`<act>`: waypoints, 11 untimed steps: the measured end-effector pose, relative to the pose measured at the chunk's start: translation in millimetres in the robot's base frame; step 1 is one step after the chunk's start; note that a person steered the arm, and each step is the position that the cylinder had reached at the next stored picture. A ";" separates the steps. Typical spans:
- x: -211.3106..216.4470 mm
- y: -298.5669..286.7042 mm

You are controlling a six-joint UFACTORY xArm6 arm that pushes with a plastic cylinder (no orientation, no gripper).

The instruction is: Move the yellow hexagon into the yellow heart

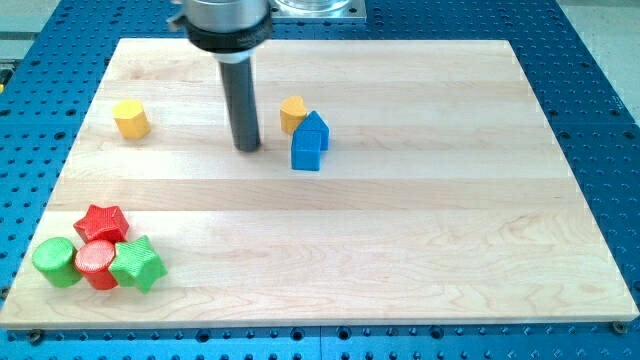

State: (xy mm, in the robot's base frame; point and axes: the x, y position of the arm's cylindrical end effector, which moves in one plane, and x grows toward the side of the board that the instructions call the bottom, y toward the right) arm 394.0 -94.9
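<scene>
The yellow hexagon (131,119) lies near the board's left edge, in the upper part of the view. A second yellow block (292,112), likely the yellow heart, sits near the top centre and touches the blue blocks (309,142) at its lower right. My tip (247,148) rests on the board between the two yellow blocks. It is a short way to the lower left of the heart and well to the right of the hexagon, touching neither.
At the bottom left is a tight cluster: a red star (102,222), a green cylinder (56,262), a red cylinder (97,264) and a green star (137,265). The wooden board (420,230) lies on a blue perforated table.
</scene>
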 end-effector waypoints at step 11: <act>-29.7 -33.6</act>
